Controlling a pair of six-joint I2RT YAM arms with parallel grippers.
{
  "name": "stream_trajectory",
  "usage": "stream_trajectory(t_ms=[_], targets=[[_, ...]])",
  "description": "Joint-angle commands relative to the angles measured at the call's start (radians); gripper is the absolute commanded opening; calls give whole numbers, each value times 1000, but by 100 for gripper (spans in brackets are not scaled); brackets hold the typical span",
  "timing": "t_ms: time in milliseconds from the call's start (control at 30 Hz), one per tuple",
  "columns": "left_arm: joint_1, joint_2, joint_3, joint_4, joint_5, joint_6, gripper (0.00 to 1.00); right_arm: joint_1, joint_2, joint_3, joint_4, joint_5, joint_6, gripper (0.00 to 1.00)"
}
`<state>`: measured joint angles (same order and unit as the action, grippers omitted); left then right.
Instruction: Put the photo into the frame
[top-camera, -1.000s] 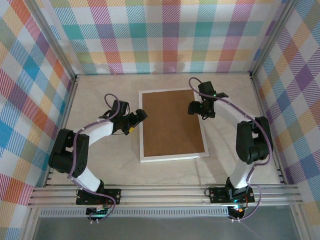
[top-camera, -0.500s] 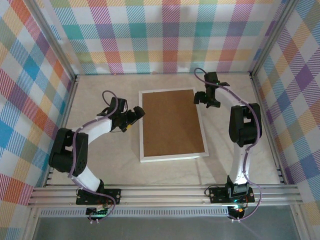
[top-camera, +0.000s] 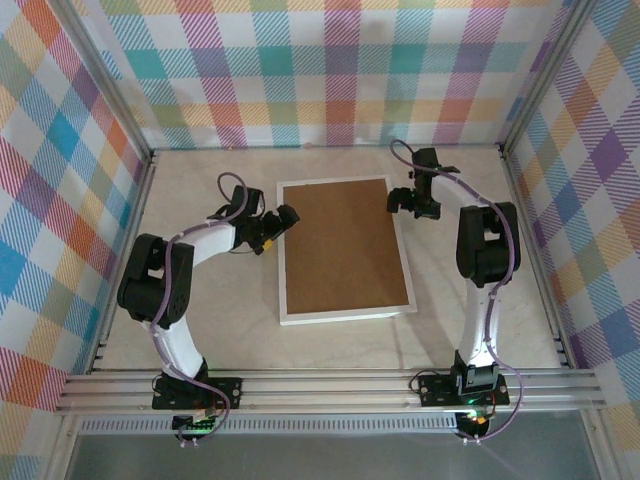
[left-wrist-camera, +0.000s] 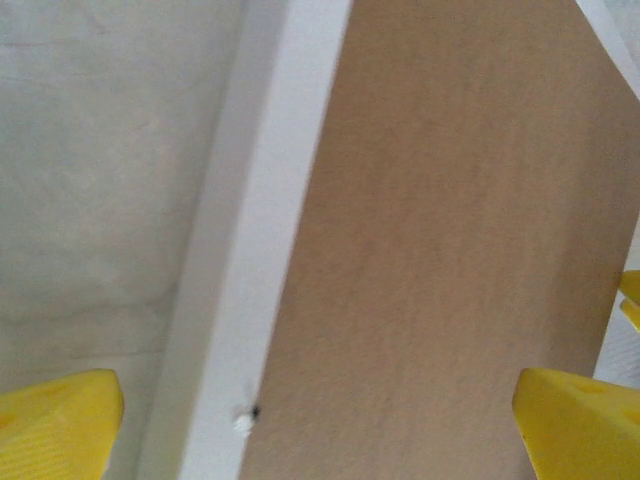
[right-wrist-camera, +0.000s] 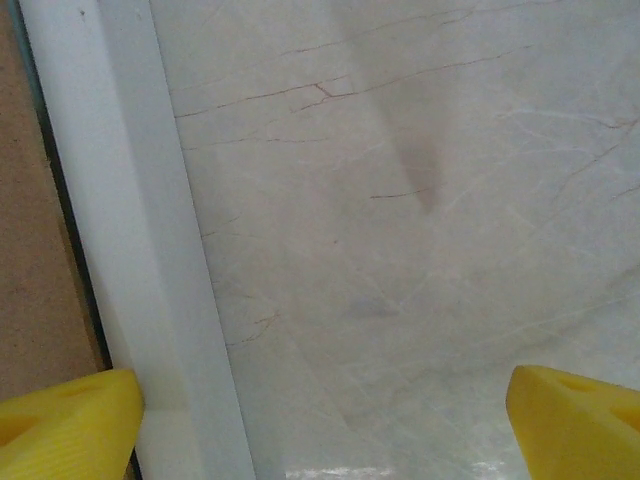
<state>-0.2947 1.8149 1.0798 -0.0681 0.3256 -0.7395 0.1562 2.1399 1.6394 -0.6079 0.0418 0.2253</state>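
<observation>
One pale marble counter carries the frame, which lies flat near its middle, back up, with the brown backing board showing inside the narrow white border. My left end effector hangs released over the frame's left edge, its yellow fingertips spread wide across border and board, gripping nothing. My right end effector is released too, near the frame's far right corner, one fingertip over the white border and the other over bare counter.
</observation>
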Motion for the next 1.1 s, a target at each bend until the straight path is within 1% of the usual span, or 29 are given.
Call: stream_trajectory(t_ms=[0, 200, 300, 367, 500, 700, 900, 1000, 1067], targets=[[-31, 41, 51, 27, 40, 13, 100, 23, 18, 4, -30, -96, -14, 94], [-57, 95, 96, 37, 58, 8, 100, 49, 13, -1, -40, -139, -6, 94], [-60, 97, 104, 30, 56, 7, 100, 52, 10, 1, -54, -96, 2, 95], [-57, 80, 107, 2, 32, 22, 100, 52, -17, -14, -44, -51, -1, 96], [-36, 34, 98, -61, -13, 57, 100, 43, -76, -28, -43, -16, -4, 98], [19, -43, 45, -96, -58, 77, 100, 19, -121, -76, -58, -21, -6, 99], [72, -123, -22, -113, -110, 77, 100, 20, -149, -182, -23, -124, 13, 99], [101, -165, -61, -107, -125, 70, 100, 20, -167, -247, 16, -199, 42, 99], [113, -186, -73, -112, -128, 75, 100, 21, -183, -295, 53, -261, 68, 96]])
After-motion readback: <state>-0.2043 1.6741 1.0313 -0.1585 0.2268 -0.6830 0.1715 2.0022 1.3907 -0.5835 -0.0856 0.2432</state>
